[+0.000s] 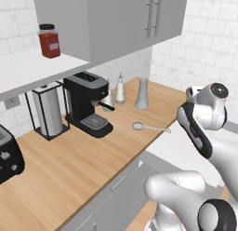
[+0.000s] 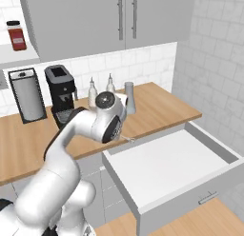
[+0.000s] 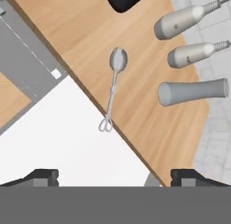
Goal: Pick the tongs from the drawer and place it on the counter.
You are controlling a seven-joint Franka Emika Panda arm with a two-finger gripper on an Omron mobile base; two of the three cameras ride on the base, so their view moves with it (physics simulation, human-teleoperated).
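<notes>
The tongs (image 3: pixel 113 90) lie flat on the counter (image 3: pixel 90 38), a slim silver utensil with its rounded head inward and its small loops poking over the counter's edge above the open drawer (image 3: pixel 67 128). My gripper (image 3: pixel 115 174) hovers above them, open, with nothing between its fingers. In the left base view the tongs (image 1: pixel 151 127) rest near the front edge of the counter (image 1: pixel 69 165), just beyond my hand. In the right base view the drawer (image 2: pixel 190 201) is pulled far out and its white inside is bare; my arm hides most of the tongs.
A grey vase (image 1: pixel 142 93) and two pale bottles (image 1: pixel 120 90) stand behind the tongs. Left of them are a black coffee machine (image 1: pixel 88 104), a paper towel holder (image 1: pixel 49 111) and a toaster (image 1: pixel 7 155). A red jar (image 1: pixel 49 40) sits on the shelf.
</notes>
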